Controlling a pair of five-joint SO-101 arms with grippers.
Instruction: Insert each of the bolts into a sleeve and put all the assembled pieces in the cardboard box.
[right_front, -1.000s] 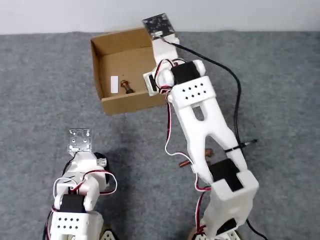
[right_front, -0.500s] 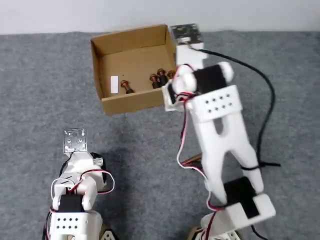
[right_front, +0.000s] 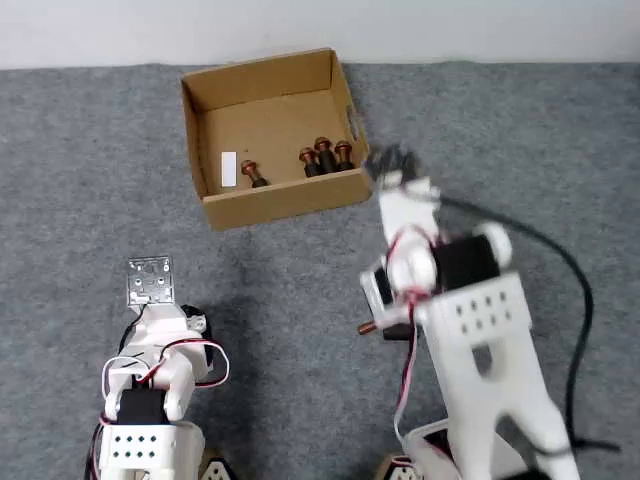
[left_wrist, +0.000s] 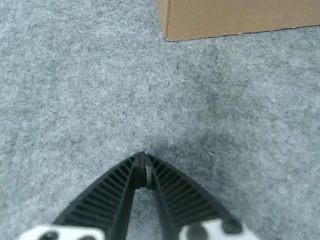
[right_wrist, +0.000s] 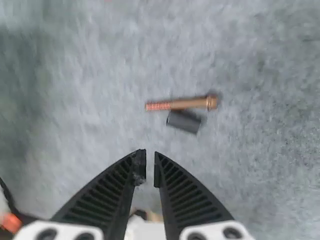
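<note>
Right wrist view: bolt (right_wrist: 181, 104) beside sleeve (right_wrist: 184, 121)

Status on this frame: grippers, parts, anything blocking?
Left gripper shut, empty. Right gripper barely open, empty. Loose bolt and sleeve unassembled on carpet ahead of it. Four assembled pieces in cardboard box. Nothing in the way.

On the left arm (right_front: 150, 400): white printed shell, black servo block, perforated plate (two rows of round holes), looped red and white wires (right_front: 218, 362), silver square board (right_front: 152, 280) at the wrist end. Ends in the left gripper (left_wrist: 145, 161): black fingers, ribbed on their inner faces, set in white bases with dark screw recesses.

On the right arm (right_front: 480, 330): same white shell, black servo, perforated panel, forked link. Trails a thick black cable (right_front: 588, 310). Ends in the right gripper (right_wrist: 148, 159): black, ribbed likewise.
</note>
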